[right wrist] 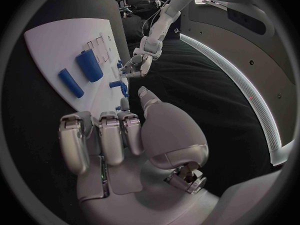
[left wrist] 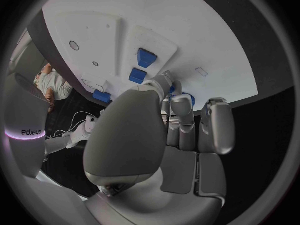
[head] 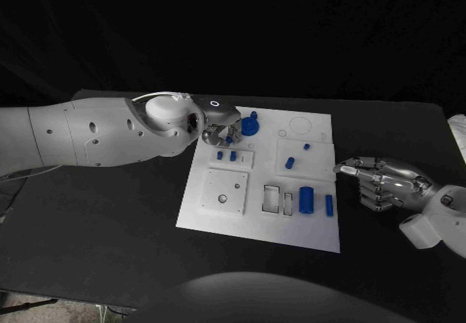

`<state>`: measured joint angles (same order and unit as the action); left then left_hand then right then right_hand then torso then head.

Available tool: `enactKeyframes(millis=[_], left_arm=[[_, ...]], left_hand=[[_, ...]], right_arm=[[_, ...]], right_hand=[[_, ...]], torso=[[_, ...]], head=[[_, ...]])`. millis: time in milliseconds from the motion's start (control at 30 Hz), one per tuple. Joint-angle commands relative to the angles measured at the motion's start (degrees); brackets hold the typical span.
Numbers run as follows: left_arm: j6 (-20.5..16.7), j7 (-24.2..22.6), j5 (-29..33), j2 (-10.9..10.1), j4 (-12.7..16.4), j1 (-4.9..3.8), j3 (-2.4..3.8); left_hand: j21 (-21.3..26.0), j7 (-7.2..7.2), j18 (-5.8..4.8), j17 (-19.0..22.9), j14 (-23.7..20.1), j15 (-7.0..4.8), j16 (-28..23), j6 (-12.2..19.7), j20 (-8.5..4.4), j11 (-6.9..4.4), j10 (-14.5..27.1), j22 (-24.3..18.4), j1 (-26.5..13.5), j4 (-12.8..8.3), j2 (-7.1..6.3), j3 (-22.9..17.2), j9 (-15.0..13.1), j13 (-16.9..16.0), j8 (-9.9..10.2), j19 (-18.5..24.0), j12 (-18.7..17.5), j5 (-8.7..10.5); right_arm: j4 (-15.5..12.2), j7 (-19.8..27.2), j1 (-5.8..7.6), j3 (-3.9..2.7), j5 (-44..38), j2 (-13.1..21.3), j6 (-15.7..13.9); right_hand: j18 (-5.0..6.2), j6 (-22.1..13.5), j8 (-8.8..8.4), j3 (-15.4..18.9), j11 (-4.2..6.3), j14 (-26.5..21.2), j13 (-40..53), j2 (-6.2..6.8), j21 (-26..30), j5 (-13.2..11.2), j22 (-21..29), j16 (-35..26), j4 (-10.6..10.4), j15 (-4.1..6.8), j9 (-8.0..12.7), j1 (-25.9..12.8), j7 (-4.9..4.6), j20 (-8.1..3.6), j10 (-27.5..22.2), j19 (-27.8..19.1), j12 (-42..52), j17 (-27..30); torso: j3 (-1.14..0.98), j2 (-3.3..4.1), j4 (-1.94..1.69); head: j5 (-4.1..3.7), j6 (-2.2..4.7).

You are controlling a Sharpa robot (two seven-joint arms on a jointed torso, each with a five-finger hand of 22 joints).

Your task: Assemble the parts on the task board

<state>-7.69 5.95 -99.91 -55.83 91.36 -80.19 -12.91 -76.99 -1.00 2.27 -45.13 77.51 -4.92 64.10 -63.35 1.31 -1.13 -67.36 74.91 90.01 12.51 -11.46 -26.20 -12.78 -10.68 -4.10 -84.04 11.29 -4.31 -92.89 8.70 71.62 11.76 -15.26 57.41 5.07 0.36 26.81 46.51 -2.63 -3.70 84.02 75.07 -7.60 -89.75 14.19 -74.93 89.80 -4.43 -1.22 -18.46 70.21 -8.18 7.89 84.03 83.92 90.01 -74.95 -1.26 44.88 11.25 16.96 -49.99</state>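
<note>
I see the board lying flat in the middle of the black bench. My left hand is over the board's far left corner, its fingers bunched together and pointing down at the surface; something blue shows just at their tips in the left wrist view, but I cannot tell whether they pinch it or only touch it. Just beside that hand stands a round blue part. Two small pegs stand in a raised oblong plate near it, and two more small parts sit toward the board's middle right. Near the front right of the board a thick cylinder and a thin rod lie side by side, next to two rectangular slots.

My right hand hovers above the bench just off the board's right edge, fingers curled in on nothing.
</note>
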Motion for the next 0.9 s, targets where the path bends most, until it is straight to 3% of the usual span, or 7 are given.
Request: enactKeyframes(millis=[33, 900], left_arm=[[1.45, -1.13, -0.06, 0.32, 0.31, 0.24, -0.11], [0.97, -2.36, -0.22, 0.81, 0.13, 0.55, -0.13]], left_hand=[[0.25, 0.08, 0.51, 0.13, -0.32, 0.02, -0.24, 0.25, 0.25, -0.28, 0.01, 11.40, 0.76, -0.20, -0.01, 0.05, 0.09, -0.07, -0.18, -1.64, 0.02, 0.42], [1.39, 0.07, 0.72, 2.60, -1.39, 0.06, -1.72, 0.40, 0.31, -0.31, 1.55, 11.12, 1.77, -0.56, 0.66, -0.24, 0.51, 0.38, -0.24, -1.16, -1.06, 0.92]], right_arm=[[0.01, -0.06, -0.12, 0.01, 0.07, -0.08, 0.91], [0.14, -0.34, -0.44, 0.01, 0.74, -0.25, 1.04]], right_hand=[[-0.36, 0.26, -0.36, -0.25, -0.01, 5.98, 14.93, -0.22, -0.25, 0.20, -15.07, 0.20, 0.24, 0.20, 0.06, 0.43, -0.01, -0.38, 5.97, 6.08, -0.01, -15.05], [-0.36, 0.25, -0.43, -0.33, -0.03, 5.98, 14.93, -0.34, -0.25, 0.23, -15.07, 0.20, 0.29, 0.19, 0.13, 0.54, -0.04, -0.38, 5.97, 6.08, -0.01, -15.05]], torso=[[0.00, 0.07, 0.03], [-0.01, 0.02, 0.02]], head=[[0.00, -0.01], [-0.07, -0.01]])
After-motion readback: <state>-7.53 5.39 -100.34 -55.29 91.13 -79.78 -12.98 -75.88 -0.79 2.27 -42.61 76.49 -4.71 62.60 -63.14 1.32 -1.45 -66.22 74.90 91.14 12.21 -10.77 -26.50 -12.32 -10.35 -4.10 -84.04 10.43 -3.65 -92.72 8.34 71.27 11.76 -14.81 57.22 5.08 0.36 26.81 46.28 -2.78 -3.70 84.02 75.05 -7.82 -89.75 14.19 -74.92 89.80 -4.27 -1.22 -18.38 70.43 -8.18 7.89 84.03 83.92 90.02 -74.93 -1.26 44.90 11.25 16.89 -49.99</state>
